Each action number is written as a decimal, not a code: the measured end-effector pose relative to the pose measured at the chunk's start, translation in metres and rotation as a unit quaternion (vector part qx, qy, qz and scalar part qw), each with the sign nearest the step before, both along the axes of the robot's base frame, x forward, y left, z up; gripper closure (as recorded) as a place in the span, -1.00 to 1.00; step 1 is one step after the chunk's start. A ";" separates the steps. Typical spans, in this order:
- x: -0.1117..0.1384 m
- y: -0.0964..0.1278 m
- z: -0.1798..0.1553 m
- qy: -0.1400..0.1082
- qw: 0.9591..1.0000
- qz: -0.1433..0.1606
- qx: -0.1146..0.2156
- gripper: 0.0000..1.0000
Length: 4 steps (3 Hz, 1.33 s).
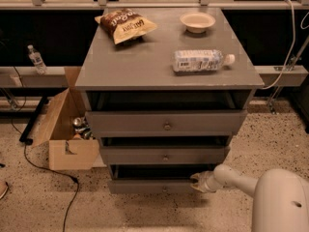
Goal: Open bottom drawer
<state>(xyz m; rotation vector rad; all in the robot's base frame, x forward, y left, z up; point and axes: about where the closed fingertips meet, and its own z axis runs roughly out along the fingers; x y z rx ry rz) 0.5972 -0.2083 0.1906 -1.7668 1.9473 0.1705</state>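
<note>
The grey cabinet (pixel 164 64) has three drawers, each pulled out a little. The bottom drawer (pixel 152 186) is the lowest grey front, with a small round knob (pixel 162 189); a dark gap shows above it. My gripper (pixel 197 182) sits at the right end of that front, at its top edge. The white arm (pixel 236 179) reaches in from the lower right. The middle drawer (pixel 164 155) and top drawer (pixel 166 122) stand out above it.
On the cabinet top lie a chip bag (pixel 124 24), a white bowl (pixel 197 21) and a plastic bottle (pixel 200 60). An open cardboard box (pixel 67 129) with cans stands at the left, with a black cable (pixel 48 166) on the speckled floor.
</note>
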 end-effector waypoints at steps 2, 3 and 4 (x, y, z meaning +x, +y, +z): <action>0.000 0.000 0.000 0.000 1.000 0.000 0.000 -0.46; 0.000 0.000 0.000 0.000 1.000 0.000 0.000 -0.92; 0.000 0.000 0.000 0.000 1.000 0.000 0.000 -1.00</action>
